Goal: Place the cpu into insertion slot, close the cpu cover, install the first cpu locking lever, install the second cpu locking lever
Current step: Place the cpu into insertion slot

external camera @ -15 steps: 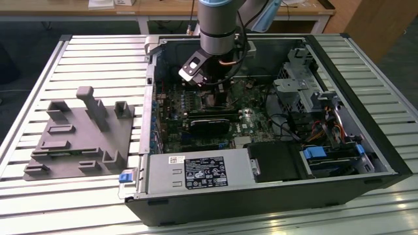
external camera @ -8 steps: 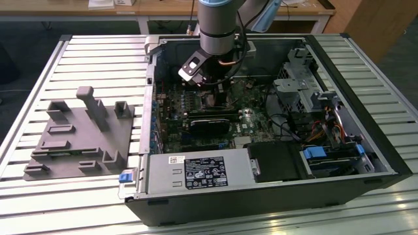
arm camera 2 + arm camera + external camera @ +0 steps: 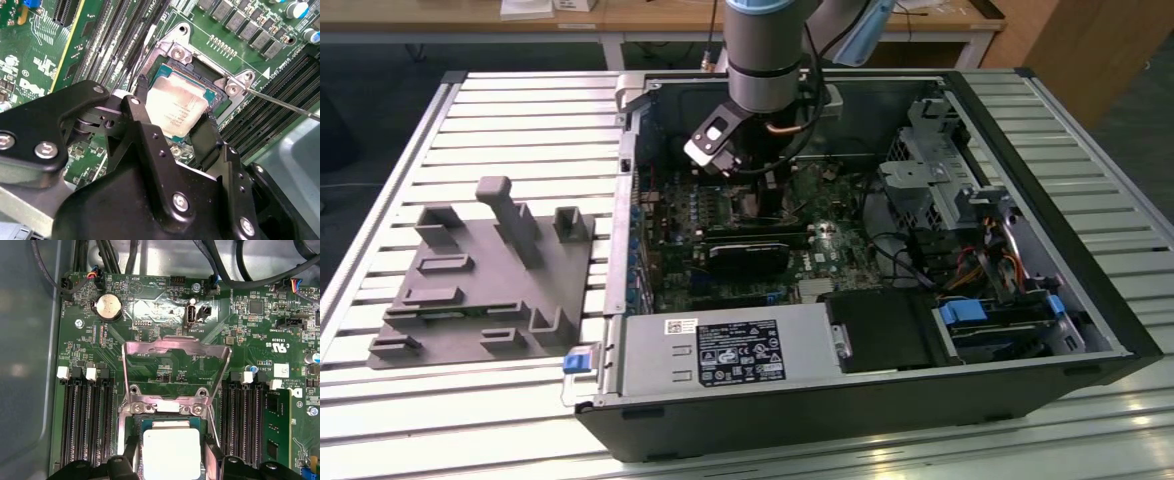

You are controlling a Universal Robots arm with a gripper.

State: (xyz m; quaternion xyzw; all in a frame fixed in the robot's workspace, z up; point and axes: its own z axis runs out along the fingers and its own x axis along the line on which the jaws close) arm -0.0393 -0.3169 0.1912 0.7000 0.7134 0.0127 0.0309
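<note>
The claw stands open around the cpu at two opposite edges, fingers spread. The chip lies level in the slot or just over it; I cannot tell which. Beyond it the cover stands swung open over the board, inside the open case on the bench, with a grey fixture at the exterior view's left.

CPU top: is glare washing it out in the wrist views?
In the first wrist view the cpu is blown out near white, no surface detail; in the second wrist view it is bright too, with faint markings visible.
</note>
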